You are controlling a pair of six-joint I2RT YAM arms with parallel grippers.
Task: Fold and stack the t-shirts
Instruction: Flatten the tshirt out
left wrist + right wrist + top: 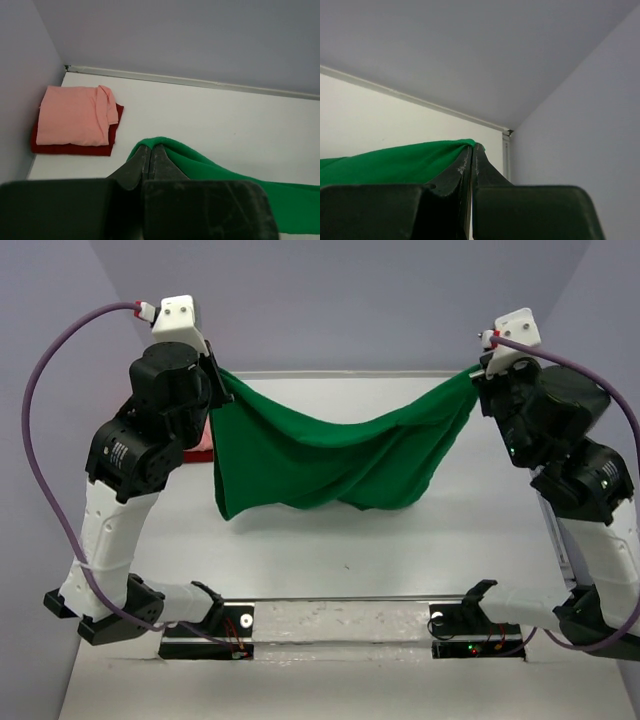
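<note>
- White table (320, 550) fills the centre of the top view, with pale lavender walls (350, 300) rising behind it and at both sides.
- Bright green t-shirt (320, 455) hangs stretched across the middle of the frame, pinched at its 2 upper corners, sagging in the centre, its lower edge draping down towards the tabletop.
- Left arm (130, 470) rears up at the left of the frame and right arm (570, 460) at the right, each wrist raised to the shirt's top edge.
- Salmon pink t-shirt (75, 115) lies folded on top of the folded dark red t-shirt (70, 149), the 2 stacked in the table's far left corner, at the left of the left wrist view.
- Left gripper (151, 147) is clamped tight on the green cloth's left corner.
- Right gripper (472, 146) is likewise clenched on the right corner, near the table's far right corner.
</note>
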